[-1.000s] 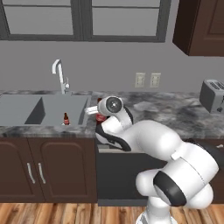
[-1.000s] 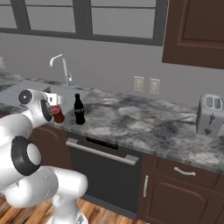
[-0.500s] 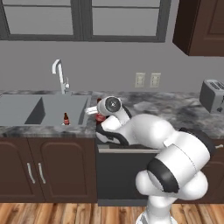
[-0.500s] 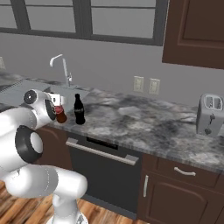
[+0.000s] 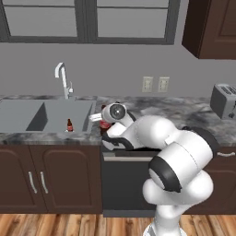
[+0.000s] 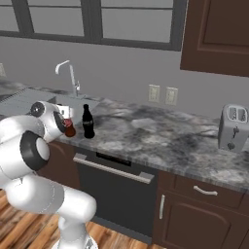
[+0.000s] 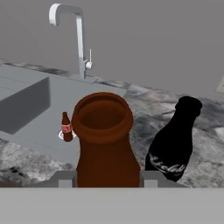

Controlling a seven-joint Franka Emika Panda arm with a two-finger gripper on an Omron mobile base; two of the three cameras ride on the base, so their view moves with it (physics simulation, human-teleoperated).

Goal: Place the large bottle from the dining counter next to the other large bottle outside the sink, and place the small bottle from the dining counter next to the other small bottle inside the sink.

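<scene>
While the sink (image 5: pixel 27 115) takes up the left of the left base view, a tall chrome faucet (image 5: pixel 63 78) stands at its back edge and a tiny dark bottle with a red band (image 5: pixel 69 125) stands upright inside the basin, near its right wall. Just right of the sink, on the marbled counter (image 5: pixel 184 115), the gripper (image 5: pixel 103 123) is clamped around the large brown bottle (image 5: pixel 105 124), most of which is hidden behind the hand there. In the hand view the brown bottle (image 7: pixel 105 144) rises between the two fingers (image 7: pixel 65 178), which press against its sides low down; its red label is not visible from this side. Just to its right stands a second dark bottle (image 7: pixel 174 142), close beside it but with a narrow gap. In the right base view, that upright dark bottle (image 6: pixel 88 122) stands on the counter just right of the hand. Further right, wall sockets (image 6: pixel 162 94) are set into the wall and a toaster (image 6: pixel 234 127) sits at the far end.
</scene>
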